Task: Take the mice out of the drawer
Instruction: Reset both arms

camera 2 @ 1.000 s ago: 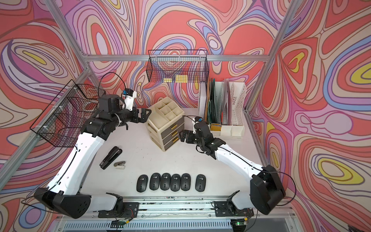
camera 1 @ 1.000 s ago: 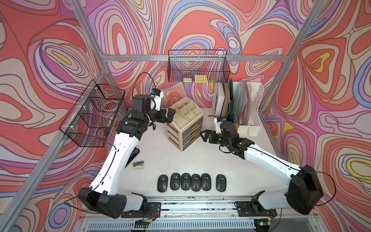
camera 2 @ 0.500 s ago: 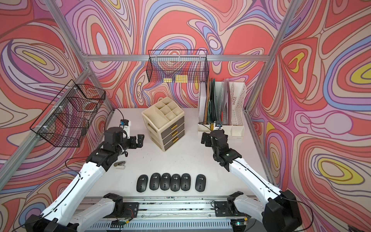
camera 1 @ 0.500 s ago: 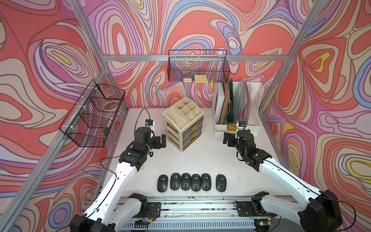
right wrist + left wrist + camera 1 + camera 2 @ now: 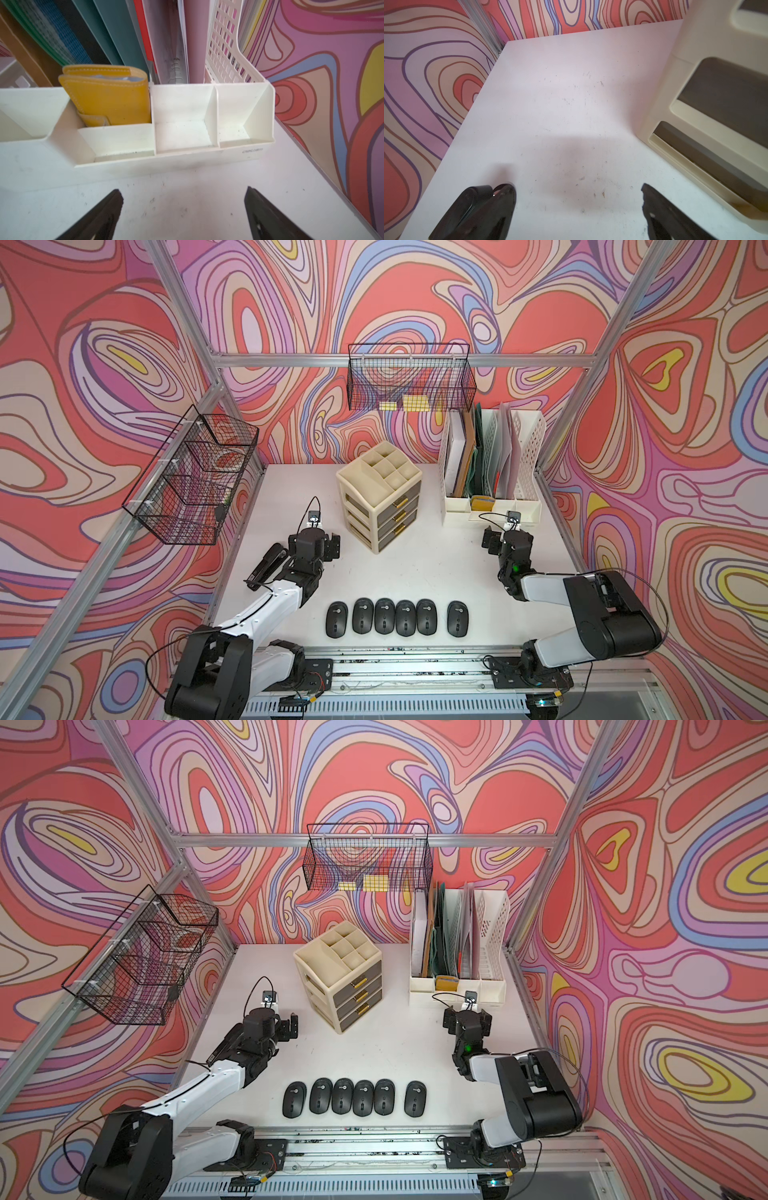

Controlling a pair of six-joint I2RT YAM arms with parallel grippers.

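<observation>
Beside the cream plastic drawer unit, the left gripper hangs low over the scuffed white table with its jaws spread wide — nothing between them, nothing touched. Across the table the right gripper is spread just as wide and equally empty, facing the front lip of the white file rack. Both pairs of fingers are dark, tapering wedges.

The mice lie out on the table near its front edge, between the two arm bases. They are six glossy black ovals in a row, each with a small white round logo; five nearly touch and the sixth sits slightly apart on the right arm's side. All three grey drawer fronts, with brass-coloured pulls, sit flush in the unit.

A long black stapler lies just beside the left arm. The rack holds upright folders and, in one low front compartment, a stitched yellow wallet. Two black wire baskets hang on the patterned walls.
</observation>
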